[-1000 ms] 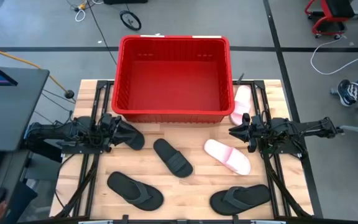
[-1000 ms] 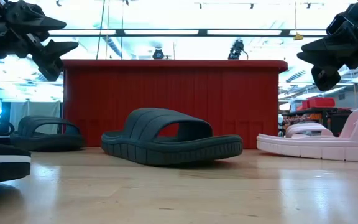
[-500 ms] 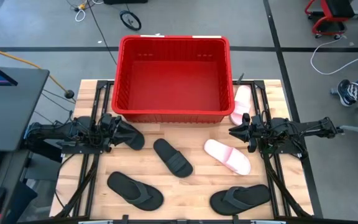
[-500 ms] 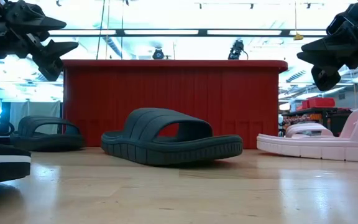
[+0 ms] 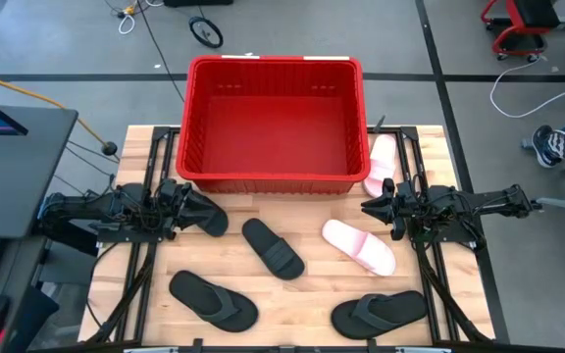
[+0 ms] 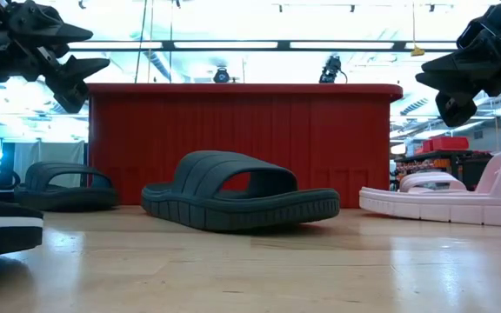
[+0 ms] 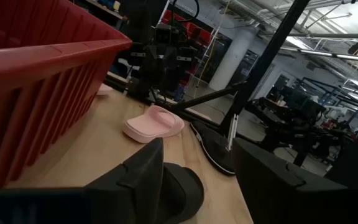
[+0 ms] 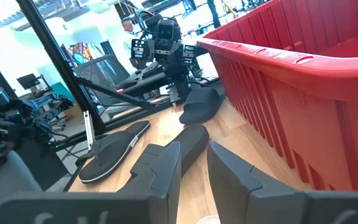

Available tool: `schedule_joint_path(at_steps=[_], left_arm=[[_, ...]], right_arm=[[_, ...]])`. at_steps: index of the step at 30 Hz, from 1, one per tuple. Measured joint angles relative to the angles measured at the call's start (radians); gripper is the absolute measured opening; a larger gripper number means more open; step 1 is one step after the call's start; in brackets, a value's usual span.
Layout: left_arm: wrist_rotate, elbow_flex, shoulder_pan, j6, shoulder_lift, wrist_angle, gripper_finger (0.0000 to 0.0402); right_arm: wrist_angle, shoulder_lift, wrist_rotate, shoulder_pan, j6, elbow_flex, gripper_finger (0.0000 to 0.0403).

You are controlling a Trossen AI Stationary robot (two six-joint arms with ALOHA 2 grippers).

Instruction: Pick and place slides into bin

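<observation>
Wood of a slatted table (image 5: 302,299) is seen from above, with the red bin (image 5: 275,123) set at its far edge, nothing lying in it. Five slides are spread in front of it and a sixth beside it: a black slide (image 5: 273,247) at the middle, a pale pink slide (image 5: 359,246) just to its right, a second pink slide (image 5: 381,163) against the bin's right wall, a second black slide (image 5: 204,216) near the bin's left corner, and two black flip-flops (image 5: 214,299) (image 5: 379,313) nearest the front edge. The left gripper (image 5: 192,208) is held over the second black slide; the right gripper (image 5: 371,208) is held above the table between the two pink slides. Neither grips anything.

From table height, the black slide (image 6: 240,193) is seen in front of the bin (image 6: 243,143), with both grippers raised clear of the table at the upper corners.

In the left wrist view, the fingers (image 7: 148,177) are spread apart, nothing between them; a pink slide (image 7: 154,124) lies beyond, beside the bin wall (image 7: 39,93).

In the right wrist view, the fingers (image 8: 160,171) are parted and hold nothing; a black slide (image 8: 199,104) and a flip-flop (image 8: 110,151) lie ahead, alongside the bin (image 8: 291,87).
</observation>
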Motion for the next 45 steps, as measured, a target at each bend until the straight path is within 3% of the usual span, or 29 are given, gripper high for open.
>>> schedule_joint_path(at_steps=[3, 7, 10, 12, 17, 20, 26, 30, 32, 36, 45], left_arm=[[0.0, 0.0, 0.003, 0.005, 0.0, 0.055, 0.0195], [0.008, 0.0, 0.003, -0.026, 0.0, 0.288, 0.019], [-0.008, 0.012, 0.003, 0.132, 0.0, 0.476, 0.0191], [-0.071, 0.066, 0.003, 0.241, 0.003, 0.498, 0.0193], [-0.271, 0.321, 0.003, 0.527, 0.099, 0.382, 0.0197], [-0.297, 0.519, 0.003, 0.681, 0.215, 0.257, 0.0193], [-0.363, 0.907, 0.003, 0.796, 0.515, -0.054, 0.0192], [-0.369, 1.102, 0.003, 0.847, 0.679, -0.15, 0.0196], [-0.369, 1.172, 0.003, 0.827, 0.742, -0.149, 0.0198], [-0.369, 1.269, 0.003, 0.726, 0.847, -0.15, 0.0197], [-0.369, 1.338, 0.003, 0.761, 0.967, -0.147, 0.0192]], right_arm=[[0.0, 0.0, 0.0, 0.0, 0.0, 0.0, 0.0085], [0.0, 0.0, 0.0, 0.0, 0.0, 0.0, 0.0085], [0.0, 0.0, 0.0, 0.0, 0.0, 0.0, 0.0085], [0.0, 0.0, 0.0, 0.0, 0.0, 0.0, 0.0085], [0.0, 0.0, 0.0, 0.0, 0.0, 0.0, 0.0085], [0.0, 0.0, 0.0, 0.0, 0.0, 0.0, 0.0085], [0.036, 0.001, 0.014, 0.0, -0.072, 0.0, 0.0085], [0.239, 0.006, 0.035, 0.0, 0.118, 0.023, 0.0085], [0.295, 0.006, 0.016, 0.0, 0.197, 0.062, 0.0085], [0.349, 0.007, 0.013, 0.0, 0.186, 0.182, 0.0085], [0.342, 0.104, 0.046, 0.0, -0.22, 0.452, 0.0085]])
